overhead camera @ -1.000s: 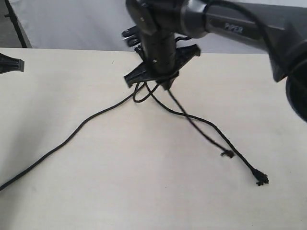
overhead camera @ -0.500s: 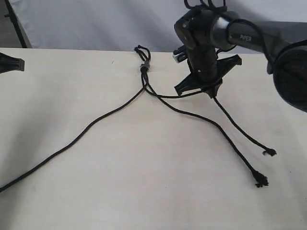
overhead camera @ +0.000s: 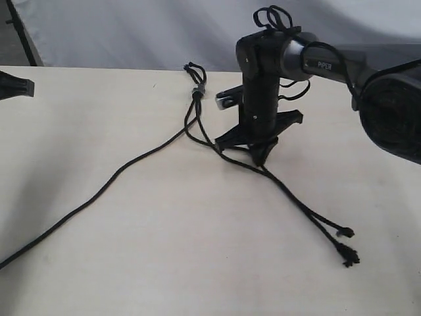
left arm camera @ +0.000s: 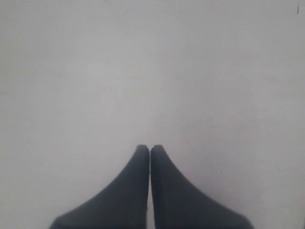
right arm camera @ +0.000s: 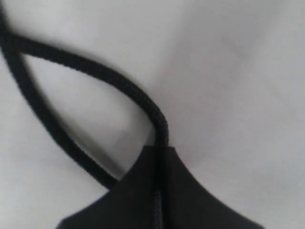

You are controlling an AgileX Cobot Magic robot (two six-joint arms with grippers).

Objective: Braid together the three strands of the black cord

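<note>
Tabletop (overhead camera: pixel 164 263) bears splayed cord (overhead camera: pixel 197 92) (three strands (overhead camera: pixel 118 173)).

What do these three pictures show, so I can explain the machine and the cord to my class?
This is a robot with two arms, each ending in a pincer. The wide picture comes from a camera off the arms; the other two come from cameras on the wrists. On the table lies a black cord: three strands joined by a grey band. One runs left, two run right. The right pincer is shut on one right-hand strand; its wrist view shows this held strand up close. The left pincer is shut on nothing, over plain surface.
</note>
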